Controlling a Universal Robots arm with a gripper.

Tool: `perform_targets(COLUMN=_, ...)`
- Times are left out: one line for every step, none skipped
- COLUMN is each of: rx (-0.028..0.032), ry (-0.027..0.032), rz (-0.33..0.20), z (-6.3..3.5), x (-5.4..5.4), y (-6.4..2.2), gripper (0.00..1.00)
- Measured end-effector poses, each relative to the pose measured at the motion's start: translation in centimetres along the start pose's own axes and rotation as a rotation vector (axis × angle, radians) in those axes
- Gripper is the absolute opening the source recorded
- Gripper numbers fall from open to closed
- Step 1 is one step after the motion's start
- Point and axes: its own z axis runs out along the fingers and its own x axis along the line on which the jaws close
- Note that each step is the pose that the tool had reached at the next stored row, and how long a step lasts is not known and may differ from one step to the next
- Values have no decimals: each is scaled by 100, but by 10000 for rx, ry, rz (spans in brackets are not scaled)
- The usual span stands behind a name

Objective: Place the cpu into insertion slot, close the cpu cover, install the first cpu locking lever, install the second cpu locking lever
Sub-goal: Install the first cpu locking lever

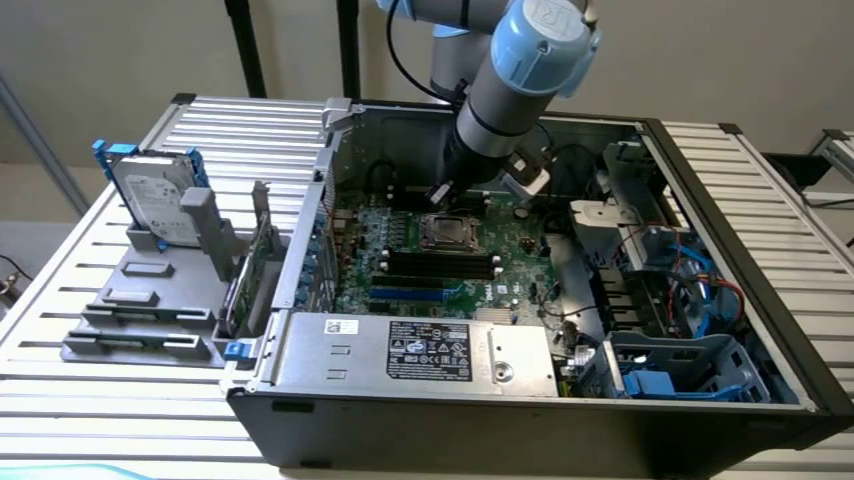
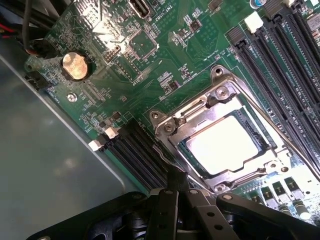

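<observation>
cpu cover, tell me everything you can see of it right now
The cpu cover is a thin, shiny silver metal frame with a square window. It lies closed and flat over the insertion slot on the green motherboard, and the cpu shows bright through the window. Screw heads sit at its corners. The shut gripper has its tip at the frame's edge, beside the black memory slots.

In the exterior view the arm (image 1: 514, 95) hides the motherboard's far part. In the wrist view glare whitens the cpu (image 2: 225, 145), so no marking is readable, and the gripper (image 2: 175, 182) covers the cpu cover's (image 2: 200, 112) near edge.
</observation>
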Motion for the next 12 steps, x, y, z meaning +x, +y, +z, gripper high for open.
perform_targets(rx=9, ry=-11, rz=5, z=-1, x=1, y=1, gripper=11)
perform_targets(rx=18, ry=-20, rz=11, z=-1, x=2, y=2, gripper=11)
perform_targets(rx=27, ry=-27, rz=15, z=-1, x=2, y=2, gripper=11)
perform_targets(rx=35, ry=-34, rz=18, z=0, x=3, y=4, gripper=11)
perform_targets(rx=39, ry=-36, rz=20, z=1, x=4, y=6, gripper=11)
perform_targets(rx=43, ry=-40, rz=22, z=2, x=6, y=9, gripper=11)
perform_targets(rx=45, ry=-44, rz=24, z=2, x=8, y=13, gripper=11)
perform_targets(rx=49, ry=-45, rz=25, z=3, x=11, y=16, gripper=11)
perform_targets(rx=52, ry=-46, rz=25, z=4, x=14, y=21, gripper=11)
perform_targets(rx=54, ry=-49, rz=27, z=5, x=18, y=26, gripper=11)
perform_targets(rx=58, ry=-53, rz=30, z=4, x=22, y=32, gripper=11)
perform_targets(rx=66, ry=-58, rz=33, z=3, x=30, y=40, gripper=11)
